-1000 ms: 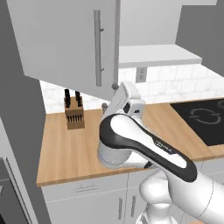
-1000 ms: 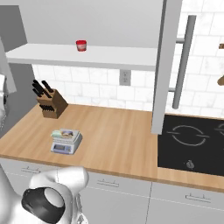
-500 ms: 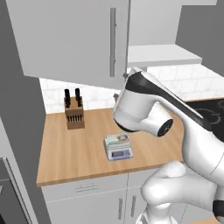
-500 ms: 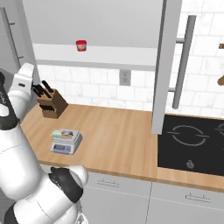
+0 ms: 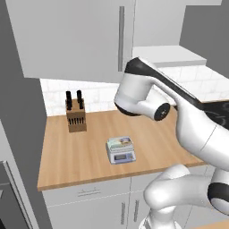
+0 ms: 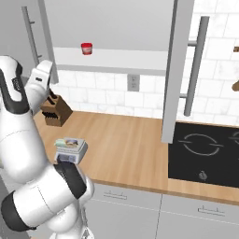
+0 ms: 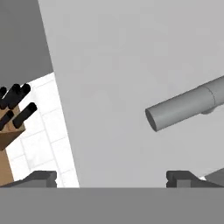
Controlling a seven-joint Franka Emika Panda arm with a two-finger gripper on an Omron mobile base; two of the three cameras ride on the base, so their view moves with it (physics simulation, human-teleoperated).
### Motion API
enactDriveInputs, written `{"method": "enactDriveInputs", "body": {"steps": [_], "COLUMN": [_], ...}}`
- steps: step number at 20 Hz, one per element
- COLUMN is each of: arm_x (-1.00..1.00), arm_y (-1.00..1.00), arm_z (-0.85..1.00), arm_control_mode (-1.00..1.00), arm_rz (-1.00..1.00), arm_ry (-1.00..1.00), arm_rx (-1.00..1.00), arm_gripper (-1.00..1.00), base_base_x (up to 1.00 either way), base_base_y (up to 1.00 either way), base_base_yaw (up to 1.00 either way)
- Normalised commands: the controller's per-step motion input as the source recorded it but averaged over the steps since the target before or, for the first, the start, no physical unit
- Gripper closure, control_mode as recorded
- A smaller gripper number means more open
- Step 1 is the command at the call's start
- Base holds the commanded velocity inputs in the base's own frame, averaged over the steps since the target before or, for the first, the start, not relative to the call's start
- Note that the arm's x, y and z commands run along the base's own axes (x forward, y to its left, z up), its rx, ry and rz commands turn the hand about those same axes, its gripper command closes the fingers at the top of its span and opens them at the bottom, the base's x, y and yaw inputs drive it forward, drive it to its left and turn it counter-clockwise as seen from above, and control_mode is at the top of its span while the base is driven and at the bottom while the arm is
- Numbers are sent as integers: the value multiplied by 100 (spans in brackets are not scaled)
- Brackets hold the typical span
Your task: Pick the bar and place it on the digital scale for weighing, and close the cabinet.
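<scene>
The small beige wrapped bar (image 5: 119, 142) lies on the light grey digital scale (image 5: 120, 152) — weighing done. The arm has swung up to the large light grey wall cabinet (image 5: 76, 38) door — its claw (image 7: 111, 177) spread apart, empty, facing the handle (image 7: 183, 107).

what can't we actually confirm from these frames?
- Gripper: hand view shows the tips wide apart near the cabinet door; contact with the handle can't be judged.
- Digital scale display: too small to read in both base views.
- Bar wrapper print: too small.
- Cabinet interior: top cropped in the right base view.

cabinet (image 5: 71, 40) light grey, handle (image 5: 121, 38) darker grey. scale (image 5: 120, 150) pale grey, bar (image 5: 119, 142) on it beige-green. countertop (image 5: 80, 154) light wood.
</scene>
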Motion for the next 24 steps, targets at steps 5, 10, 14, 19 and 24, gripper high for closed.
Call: {"method": "enactDriveInputs", "body": {"steps": [5, 10, 14, 19, 24], "arm_x": [62, 74, 79, 67, 45], "arm_y": [63, 4, 1, 0, 0], "arm_z": [5, 24, 21, 14, 10], "arm_control_mode": [-100, -100, -100, -100, -100], "arm_rz": [-31, -20, -16, -14, -13], "arm_ry": [4, 12, 15, 14, 12], "arm_rx": [-2, 0, 0, 0, 0], "arm_gripper": [-100, -100, -100, -100, -100], "base_base_x": [0, 0, 0, 0, 0], "base_base_y": [0, 0, 0, 0, 0], "base_base_yaw": [0, 0, 0, 0, 0]}}
